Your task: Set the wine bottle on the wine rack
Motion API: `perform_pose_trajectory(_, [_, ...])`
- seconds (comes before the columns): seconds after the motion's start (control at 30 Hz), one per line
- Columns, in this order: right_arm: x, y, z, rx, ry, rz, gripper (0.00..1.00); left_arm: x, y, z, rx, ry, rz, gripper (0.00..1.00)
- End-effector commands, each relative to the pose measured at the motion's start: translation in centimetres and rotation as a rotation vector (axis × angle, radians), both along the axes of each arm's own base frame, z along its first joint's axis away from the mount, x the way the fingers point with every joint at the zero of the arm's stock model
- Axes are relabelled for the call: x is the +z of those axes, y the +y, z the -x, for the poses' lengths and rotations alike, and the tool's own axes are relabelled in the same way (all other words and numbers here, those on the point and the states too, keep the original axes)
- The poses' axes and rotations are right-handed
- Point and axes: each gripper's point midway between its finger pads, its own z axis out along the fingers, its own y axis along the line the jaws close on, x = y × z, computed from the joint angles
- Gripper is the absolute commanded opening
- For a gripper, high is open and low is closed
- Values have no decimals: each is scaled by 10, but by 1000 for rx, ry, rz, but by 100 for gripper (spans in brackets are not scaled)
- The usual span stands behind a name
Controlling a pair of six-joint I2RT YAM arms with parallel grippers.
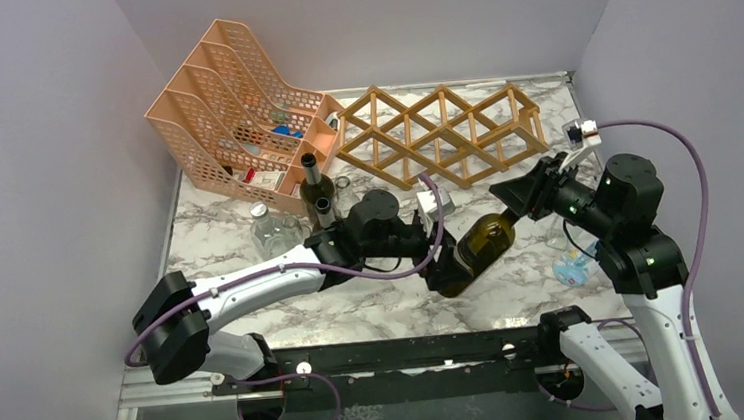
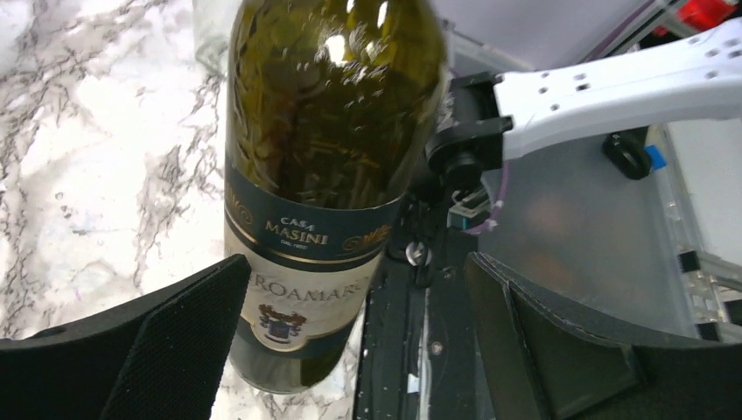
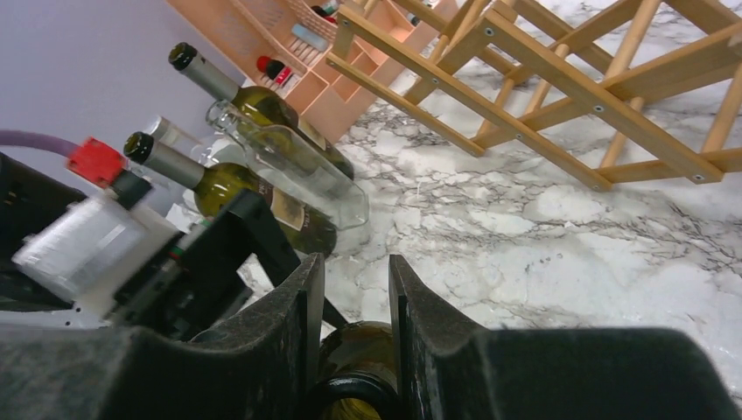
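Observation:
A dark green wine bottle (image 1: 488,239) with a "Casa Masini" label hangs tilted above the marble table, base toward the near side. My right gripper (image 1: 514,200) is shut on its neck; the right wrist view shows both fingers (image 3: 297,306) pressed on the neck (image 3: 360,350). My left gripper (image 1: 445,266) is open around the bottle's lower body. In the left wrist view the bottle (image 2: 332,105) lies against the left finger (image 2: 175,341), with a wide gap to the other finger. The wooden lattice wine rack (image 1: 442,134) stands behind, also in the right wrist view (image 3: 560,79).
A peach perforated file organizer (image 1: 230,111) stands at the back left. Two upright green bottles (image 1: 317,182) and a clear bottle (image 1: 267,228) stand in front of it, behind my left arm. A small blue object (image 1: 570,272) lies by the right arm's base.

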Motion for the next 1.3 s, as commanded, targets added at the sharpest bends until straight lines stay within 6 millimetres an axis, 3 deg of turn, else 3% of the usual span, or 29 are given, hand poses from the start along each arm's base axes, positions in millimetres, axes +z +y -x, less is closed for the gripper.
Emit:
perform_pose_trajectory(0.0, [51,17,8,102,-131,-95,1,0,-9,-10,48,-78,50,99])
perform_pose_trajectory(0.13, [57,24,12,147,-137,-120,1,-1,-10,-20,99,-98,59,99])
perform_pose_trajectory(0.37, [66,33,18,223,-158,-145,1,-9,-17,-15,66,-45,63,99])
perform_pose_trajectory(0.73, [80,47,42,367,-211,-188,1,14,-19,-1,-23,-84,158,99])
perform_pose_trajectory(0.83, [81,48,46,386,-216,-194,1,20,-20,0,-32,-91,182,93])
perform_pose_trajectory(0.97, [84,49,50,396,-221,-196,1,29,-20,-7,10,-108,214,78])
perform_pose_trajectory(1.1, [84,49,51,403,-207,-193,3,39,-23,-11,21,-136,234,39])
perform_pose_trajectory(1.13, [83,49,51,398,-202,-192,7,40,-24,-10,12,-143,237,29])
perform_pose_trajectory(1.2, [84,47,49,380,-196,-188,24,44,-27,-11,6,-162,244,2])
perform_pose_trajectory(1.27, [86,44,48,350,-194,-182,50,46,-27,-14,13,-187,246,0])
